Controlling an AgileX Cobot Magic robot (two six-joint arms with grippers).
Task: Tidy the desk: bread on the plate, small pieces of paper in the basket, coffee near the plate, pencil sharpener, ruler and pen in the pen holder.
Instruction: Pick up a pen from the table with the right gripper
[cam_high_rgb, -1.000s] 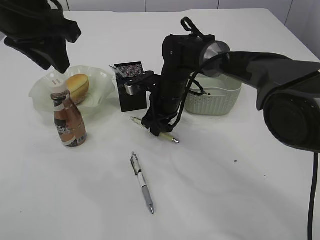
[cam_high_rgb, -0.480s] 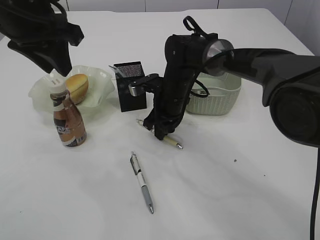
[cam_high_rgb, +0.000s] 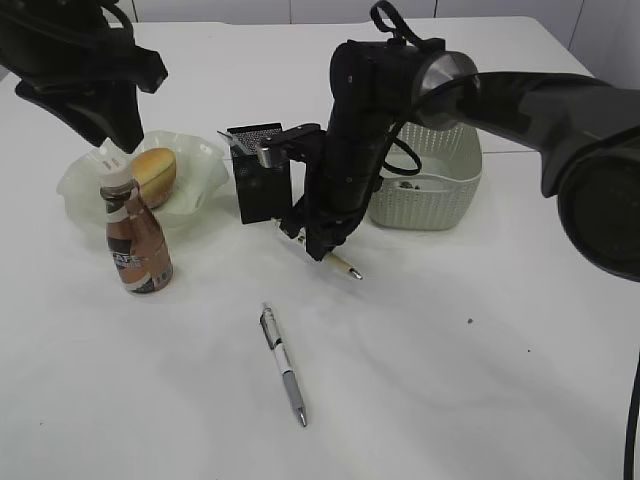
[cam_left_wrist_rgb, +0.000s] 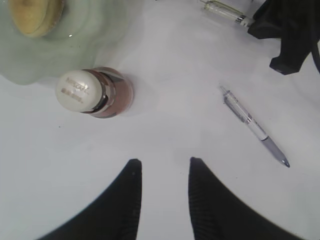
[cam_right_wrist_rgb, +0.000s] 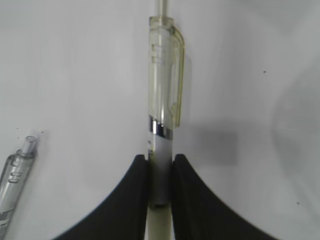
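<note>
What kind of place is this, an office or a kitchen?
Probably a staged desk for robot practice: a plain white tabletop holding a black mesh pen holder, a clear ballpoint pen and a golden bun in a green glass dish.

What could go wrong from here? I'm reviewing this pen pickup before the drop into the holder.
1. The right gripper pinches the yellowish pen near its middle, but it could swivel or slip during the carry.
2. The pen holder has a small opening; a slanted pen may catch its rim.
3. A second pen lies on the desk, not yet picked up.
</note>
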